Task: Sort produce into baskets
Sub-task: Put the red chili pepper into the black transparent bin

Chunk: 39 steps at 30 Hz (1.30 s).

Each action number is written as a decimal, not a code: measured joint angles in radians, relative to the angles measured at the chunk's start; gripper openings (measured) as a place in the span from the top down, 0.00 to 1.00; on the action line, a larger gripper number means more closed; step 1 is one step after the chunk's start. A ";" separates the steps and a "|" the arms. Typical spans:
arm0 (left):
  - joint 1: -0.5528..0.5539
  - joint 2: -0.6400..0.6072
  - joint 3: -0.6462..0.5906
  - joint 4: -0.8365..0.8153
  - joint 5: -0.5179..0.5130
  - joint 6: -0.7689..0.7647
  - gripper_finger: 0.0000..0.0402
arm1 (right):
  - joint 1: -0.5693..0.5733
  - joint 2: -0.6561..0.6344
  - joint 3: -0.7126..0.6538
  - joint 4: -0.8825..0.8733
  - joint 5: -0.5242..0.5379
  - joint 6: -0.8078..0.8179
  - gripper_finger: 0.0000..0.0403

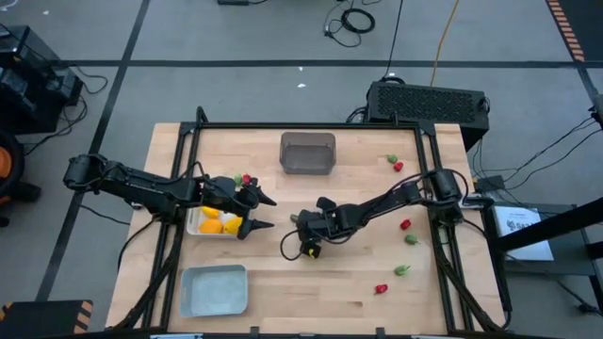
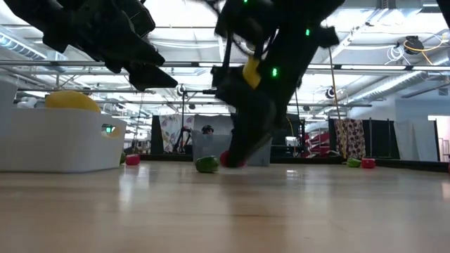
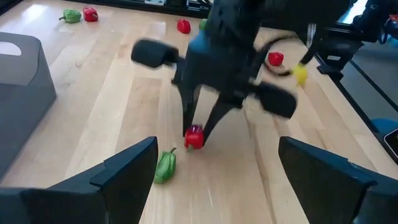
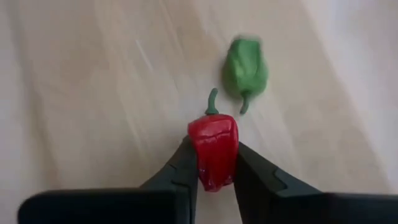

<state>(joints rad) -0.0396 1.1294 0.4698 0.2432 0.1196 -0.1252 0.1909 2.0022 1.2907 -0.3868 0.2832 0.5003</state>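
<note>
- Here the right gripper [image 4: 214, 163] has its jaws clamped on a red pepper [image 4: 213, 151], low over the middle of the table [image 1: 358, 273].
- A green pepper [image 4: 246, 70] lies on the wood just beside the red one.
- The left gripper [image 1: 262, 212] hovers at the white tray [image 1: 193, 226] holding yellow-orange fruit [image 1: 209, 225], jaws apart.
- The dark grey bin [image 1: 307, 153] sits at the far edge, the grey-blue tray [image 1: 213, 290] at the near-left.

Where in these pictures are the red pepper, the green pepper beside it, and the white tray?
red pepper [image 4: 213, 151], right wrist view, its body.
green pepper [image 4: 246, 68], right wrist view, its body.
white tray [image 2: 60, 140], low view, its wall.
</note>
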 joint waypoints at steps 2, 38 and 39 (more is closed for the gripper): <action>0.000 0.000 0.000 -0.001 0.000 0.000 0.15 | 0.000 -0.043 0.001 -0.022 0.001 -0.003 0.84; 0.000 0.000 0.000 0.002 -0.019 0.010 0.15 | -0.443 -0.199 0.004 0.042 0.128 -0.171 0.76; 0.000 0.000 0.000 0.002 -0.019 0.010 0.15 | -0.450 -0.199 0.004 0.041 0.122 -0.164 0.73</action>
<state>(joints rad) -0.0395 1.1294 0.4702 0.2451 0.1006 -0.1150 -0.2587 1.8030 1.2945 -0.3458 0.4052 0.3367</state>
